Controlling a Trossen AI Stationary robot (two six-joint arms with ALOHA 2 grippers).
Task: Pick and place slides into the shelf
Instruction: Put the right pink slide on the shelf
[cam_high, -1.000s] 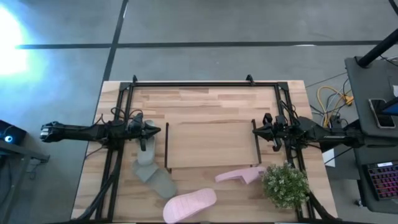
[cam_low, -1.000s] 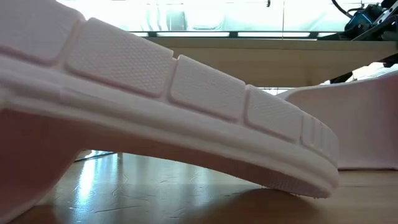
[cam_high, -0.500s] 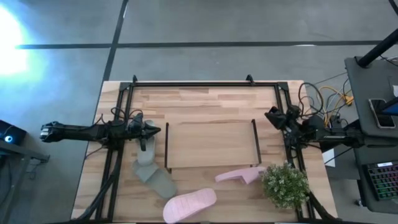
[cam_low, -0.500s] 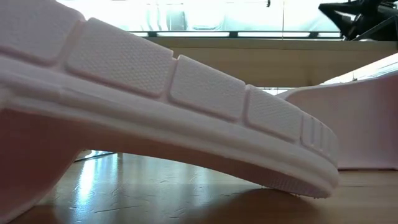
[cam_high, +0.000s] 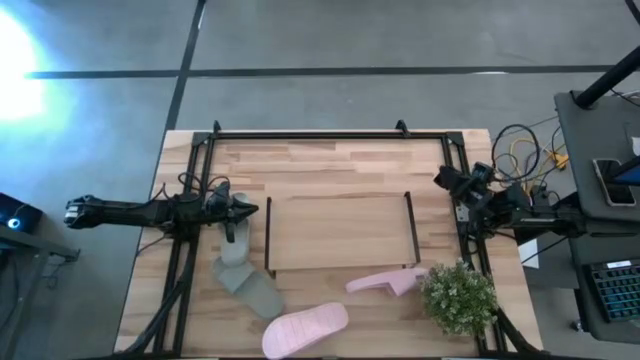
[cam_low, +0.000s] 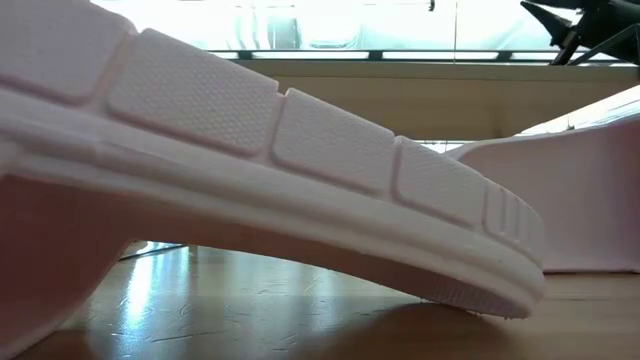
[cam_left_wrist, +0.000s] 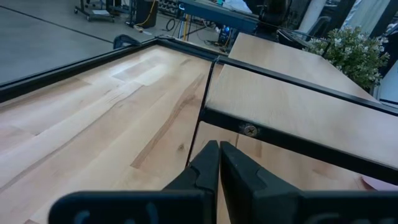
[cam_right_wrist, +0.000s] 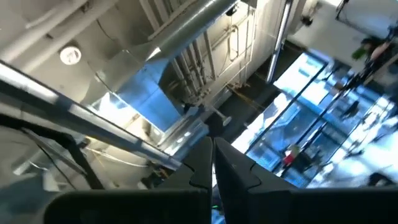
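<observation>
1. Slides lie on the table's near half: two grey-green slides (cam_high: 243, 272) left of the shelf (cam_high: 338, 232), two pale pink slides (cam_high: 305, 329) before it.
2. Left gripper (cam_high: 252, 209), fingers closed and empty, hovers beside the shelf's left end.
3. Right gripper (cam_high: 440, 178), closed and empty, is raised near the table's right edge.

light: bright | glare: floor (cam_high: 15, 70) (upper left) | focus: soft

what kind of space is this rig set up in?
Likely an industrial lab or workshop. The wooden table stands on a bare grey concrete floor. A side bench with loose cables sits beside it. The right wrist view, pointing up, shows exposed ceiling ducts.
</observation>
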